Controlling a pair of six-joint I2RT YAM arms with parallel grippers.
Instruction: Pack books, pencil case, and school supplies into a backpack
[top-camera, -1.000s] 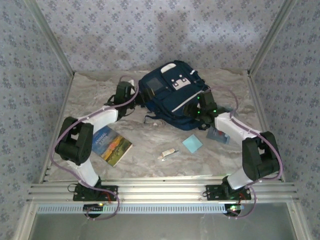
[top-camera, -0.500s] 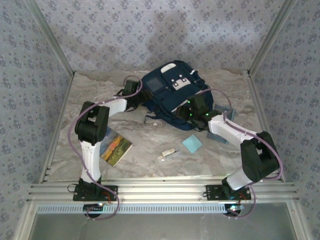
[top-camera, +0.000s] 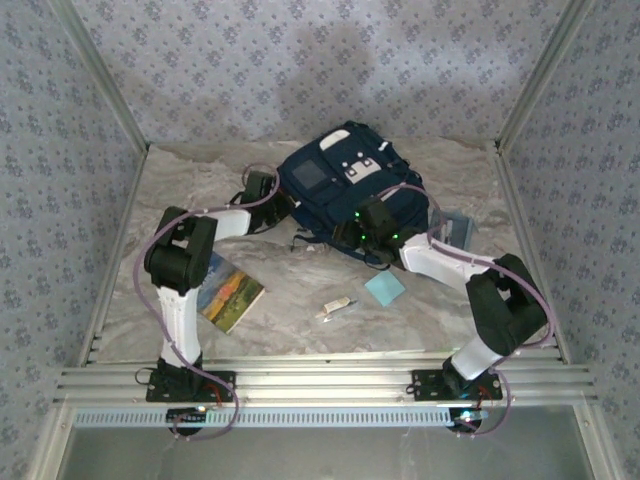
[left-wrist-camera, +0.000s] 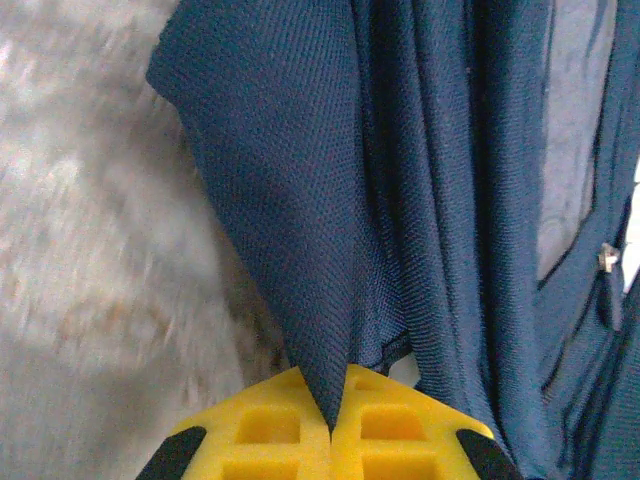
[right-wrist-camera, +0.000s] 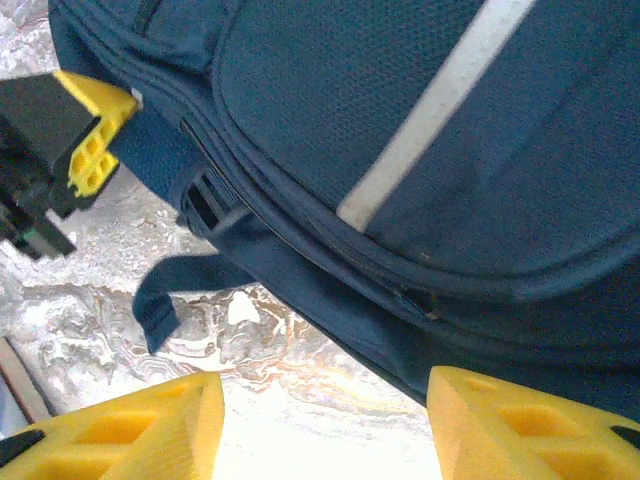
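The backpack (top-camera: 350, 188) lies at the 12 o'clock side of the table (top-camera: 290, 290). Its long way runs from 10 to 4 o'clock, with the grey patch end at 10. The left gripper (left-wrist-camera: 332, 400) is squeezed tight on the backpack's blue cloth. The right gripper (right-wrist-camera: 318, 405) is half open with nothing in it, at the backpack's 6 o'clock edge.

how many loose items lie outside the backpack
4: book near left, white stick and blue pad centre, pencil case right of the backpack, partly hidden; more may hide behind it.
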